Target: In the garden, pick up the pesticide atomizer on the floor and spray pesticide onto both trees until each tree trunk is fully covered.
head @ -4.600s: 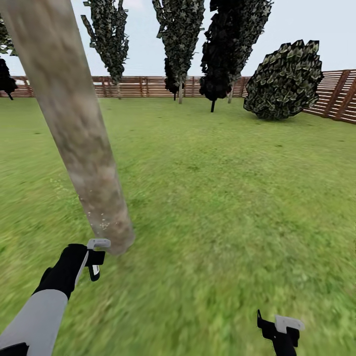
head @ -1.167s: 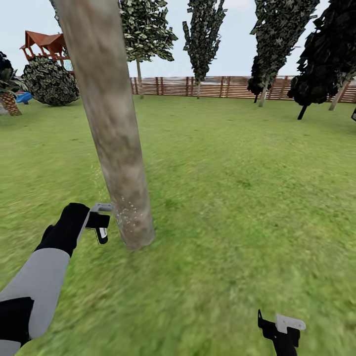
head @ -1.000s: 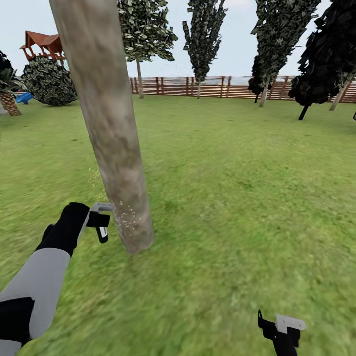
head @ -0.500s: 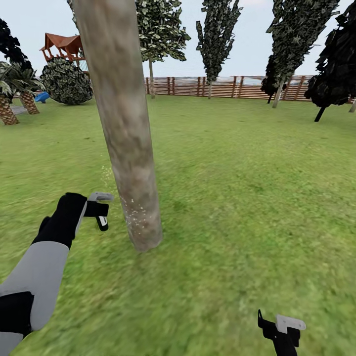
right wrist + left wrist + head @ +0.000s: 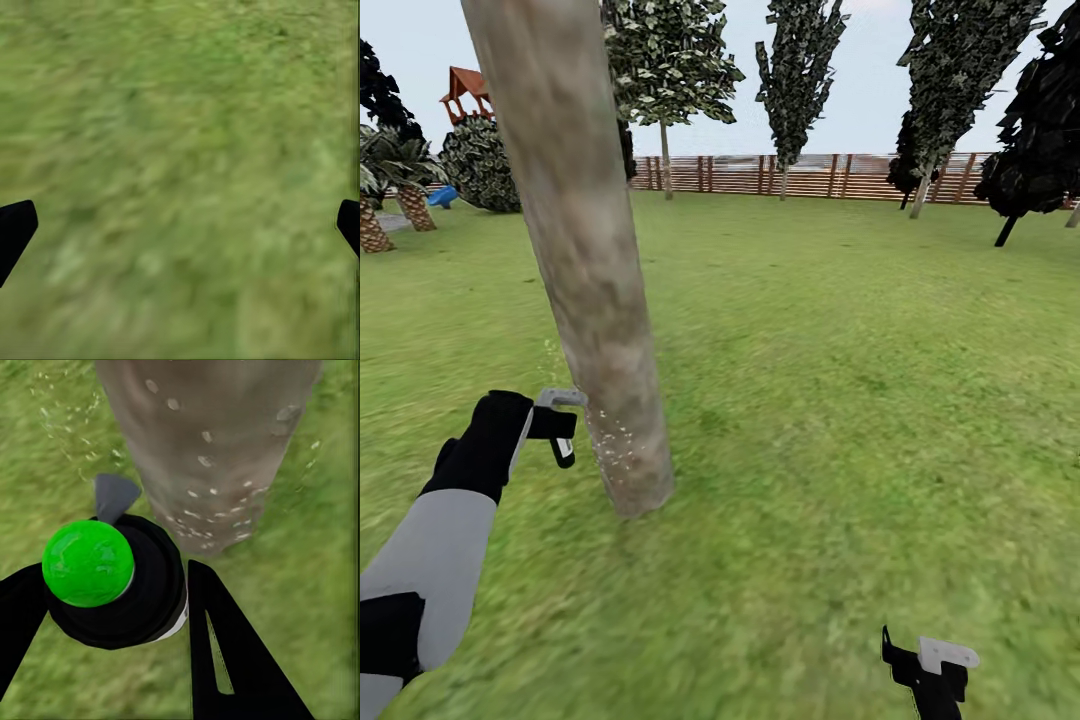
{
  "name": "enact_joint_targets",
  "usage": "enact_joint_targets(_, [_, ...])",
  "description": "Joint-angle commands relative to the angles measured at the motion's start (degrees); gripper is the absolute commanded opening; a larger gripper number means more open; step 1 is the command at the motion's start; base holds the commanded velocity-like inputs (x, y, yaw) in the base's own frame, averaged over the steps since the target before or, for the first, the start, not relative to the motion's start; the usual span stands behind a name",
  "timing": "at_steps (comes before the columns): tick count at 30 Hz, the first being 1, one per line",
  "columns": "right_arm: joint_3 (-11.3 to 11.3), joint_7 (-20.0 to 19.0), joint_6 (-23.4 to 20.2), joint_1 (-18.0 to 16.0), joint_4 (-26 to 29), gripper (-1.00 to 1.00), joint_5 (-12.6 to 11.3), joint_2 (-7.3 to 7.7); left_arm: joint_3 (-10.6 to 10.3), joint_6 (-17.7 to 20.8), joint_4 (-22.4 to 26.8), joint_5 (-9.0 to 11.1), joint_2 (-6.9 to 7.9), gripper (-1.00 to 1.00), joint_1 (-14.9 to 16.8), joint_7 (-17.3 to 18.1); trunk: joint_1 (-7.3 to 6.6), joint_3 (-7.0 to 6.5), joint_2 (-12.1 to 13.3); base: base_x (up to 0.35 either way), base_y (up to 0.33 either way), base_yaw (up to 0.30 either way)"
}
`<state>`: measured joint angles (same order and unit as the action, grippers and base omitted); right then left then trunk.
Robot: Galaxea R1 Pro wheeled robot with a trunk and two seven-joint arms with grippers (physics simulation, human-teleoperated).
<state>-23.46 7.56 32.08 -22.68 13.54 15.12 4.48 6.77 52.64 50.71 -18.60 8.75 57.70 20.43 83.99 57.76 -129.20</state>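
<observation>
— What am I looking at on the trunk point(image 5: 595, 300)?
— Rough, matt bark, mottled grey-tan, flecked with whitish specks point(image 5: 196, 495) low down.
— And the bottle point(image 5: 120, 585) in my left tool point(image 5: 105, 622)?
— Smooth black body, plastic by its look, with a glossy green ball on top.
— The ground?
— Matt, blurry lawn point(image 5: 840, 400); the fence point(image 5: 810, 175) looks like brown wooden slats.

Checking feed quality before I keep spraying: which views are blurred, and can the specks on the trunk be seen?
Head view: near grass smeared, mottled grey-tan tree trunk sharp, whitish specks low down. Left wrist view: specks clear on bark, black green-topped bottle crisp. Right wrist view: blurred green lawn.
</observation>
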Motion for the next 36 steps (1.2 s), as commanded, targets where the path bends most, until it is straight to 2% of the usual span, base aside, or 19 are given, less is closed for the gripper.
enact_joint_targets(1, [0.0,0.0,0.0,0.0,0.0,1.0,0.0,0.0,0.0,0.0,0.0,0.1,0.02,-1.0,0.0,0.0,0.0,0.0,0.0,0.006,-0.276,0.0])
enact_joint_targets(15, [0.0,0.0,0.0,0.0,0.0,1.0,0.0,0.0,0.0,0.0,0.0,0.0,0.19,-1.0,-0.1,0.0,0.0,0.0,0.0,0.001,-0.277,0.003])
enact_joint_targets(29, [0.0,0.0,0.0,0.0,0.0,1.0,0.0,0.0,-0.2,-0.1,-0.7,-0.5,0.01,-1.0,-0.5,-0.5,0.0,0.0,0.0,0.0,-0.277,0.253])
enact_joint_targets(36, [0.0,0.0,0.0,0.0,0.0,1.0,0.0,0.0,-0.3,-0.1,-0.6,-0.5,0.11,-1.0,-0.5,-0.6,0.0,0.0,0.0,0.075,-0.277,0.033])
